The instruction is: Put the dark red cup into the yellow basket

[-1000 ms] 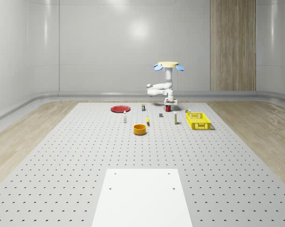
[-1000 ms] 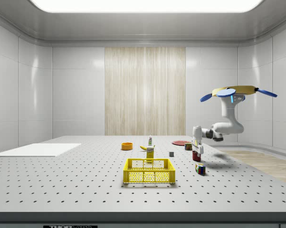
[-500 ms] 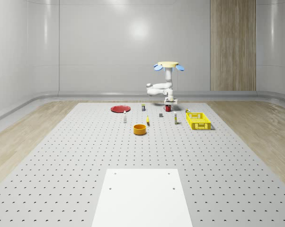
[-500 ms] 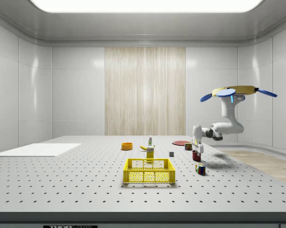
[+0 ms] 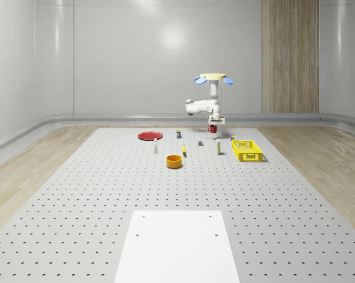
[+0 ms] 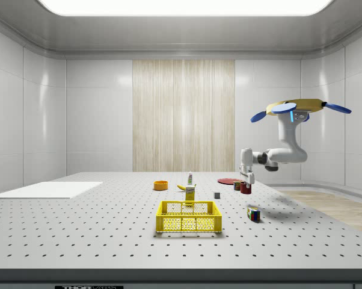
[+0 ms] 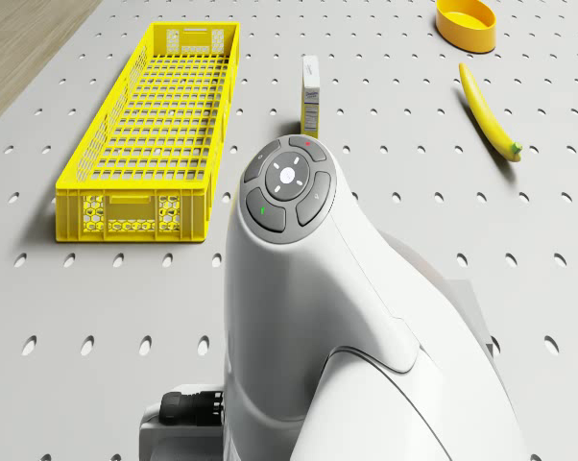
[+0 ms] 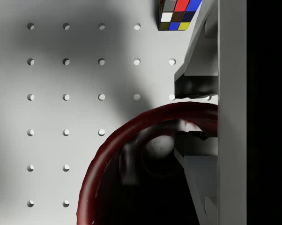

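Note:
The dark red cup [image 5: 213, 129] hangs in the air above the table, held by its rim. In the wrist view my gripper [image 8: 197, 112] is shut on the cup [image 8: 131, 140], one finger outside the rim and one inside. From the side the cup [image 6: 246, 188] is clear of the table, under the gripper [image 6: 246, 182]. The drone [image 5: 213, 78] hovers over the far part of the table, behind the yellow basket [image 5: 247, 151]. The basket [image 7: 145, 125] is long, open-topped and has nothing in it.
A colour cube [image 6: 253, 213] lies on the table near the cup. A small box [image 7: 311, 96], a banana [image 7: 489, 125] and an orange bowl [image 7: 467, 24] lie beside the basket. A red plate [image 5: 150, 135] sits far left; a white panel [image 5: 176, 244] lies at the front.
The drone has risen and the arm has straightened. The cup, which stood on the table, has come up with the gripper and hangs above it.

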Controlling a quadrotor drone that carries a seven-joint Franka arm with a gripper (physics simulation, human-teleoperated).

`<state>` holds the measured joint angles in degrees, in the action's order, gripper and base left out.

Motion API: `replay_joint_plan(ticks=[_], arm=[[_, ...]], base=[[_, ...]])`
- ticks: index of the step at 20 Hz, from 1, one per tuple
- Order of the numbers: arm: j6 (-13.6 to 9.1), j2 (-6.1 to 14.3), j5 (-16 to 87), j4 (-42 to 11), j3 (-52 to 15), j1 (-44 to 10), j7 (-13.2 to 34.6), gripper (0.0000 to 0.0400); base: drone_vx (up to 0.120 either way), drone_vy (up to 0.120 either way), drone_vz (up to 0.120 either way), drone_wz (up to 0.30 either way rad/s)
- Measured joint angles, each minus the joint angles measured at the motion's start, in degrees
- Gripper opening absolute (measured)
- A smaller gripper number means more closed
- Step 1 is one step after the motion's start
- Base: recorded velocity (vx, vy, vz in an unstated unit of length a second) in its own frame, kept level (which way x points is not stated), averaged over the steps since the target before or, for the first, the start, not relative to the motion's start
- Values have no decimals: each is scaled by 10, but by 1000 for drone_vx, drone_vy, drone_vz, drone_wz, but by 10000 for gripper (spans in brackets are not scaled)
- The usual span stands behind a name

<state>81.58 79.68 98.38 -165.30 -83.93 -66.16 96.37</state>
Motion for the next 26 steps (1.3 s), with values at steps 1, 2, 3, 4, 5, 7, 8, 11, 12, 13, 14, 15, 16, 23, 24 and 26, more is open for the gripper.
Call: replay_joint_plan(ticks=[1,2,3,4,5,7,8,11,12,13,14,15,16,23,24,26], arm=[[1,2,-3,0,-2,-1,1,100],[3,4,-5,0,-4,-1,1,100],[5,6,-7,0,-6,-1,1,100],[6,8,-9,0,-7,-2,2,100],[8,11,-10,0,-8,-2,2,100],[12,15,-13,0,-10,-3,3,100],[14,17,-14,0,-10,-3,3,100],[20,23,-18,0,-12,-4,4,100],[21,25,-19,0,-13,-4,4,100],[23,27,-20,1,-13,-4,4,100],[25,29,-20,1,-13,-4,4,100],[27,31,-21,1,-14,-4,4,100],[29,33,-22,1,-14,-5,4,100],[41,46,-27,1,-16,-6,6,100],[42,48,-28,1,-16,-6,6,100],[46,51,-29,1,-17,-6,6,100]], base=[[120,120,120,0],[120,120,120,0],[120,120,120,0],[120,120,120,0],[120,120,120,0],[120,120,120,0],[120,120,120,0],[120,120,80,0],[120,120,0,0],[120,120,0,0],[120,120,0,0],[120,120,0,0],[120,120,0,0],[120,120,0,0],[120,120,0,0],[120,120,0,0]])
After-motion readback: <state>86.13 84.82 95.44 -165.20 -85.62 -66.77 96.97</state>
